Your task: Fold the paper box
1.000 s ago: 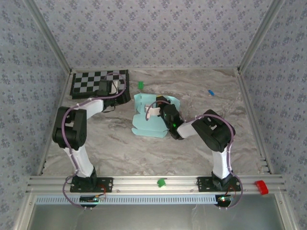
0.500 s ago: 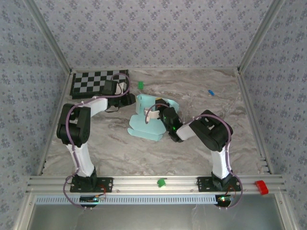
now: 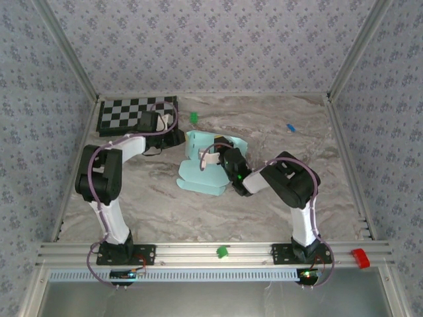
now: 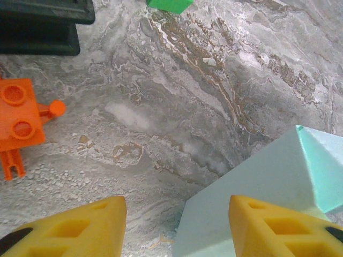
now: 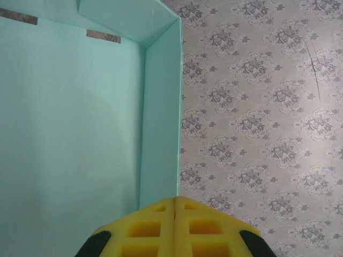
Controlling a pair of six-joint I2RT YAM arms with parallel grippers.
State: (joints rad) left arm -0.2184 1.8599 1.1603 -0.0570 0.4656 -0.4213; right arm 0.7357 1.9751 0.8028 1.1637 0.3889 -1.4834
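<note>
Right wrist: right gripper (image 5: 176,206) pinches together on the paper box (image 5: 64,134) wall; left wrist: left gripper (image 4: 176,209) stands apart at its corner.

no readable text, no labels, no numbers

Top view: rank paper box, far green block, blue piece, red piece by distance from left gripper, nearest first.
1. paper box, just right of the left gripper.
2. far green block, beyond it, toward the back wall.
3. blue piece, far right side.
4. red piece, on the near-right rail.
</note>
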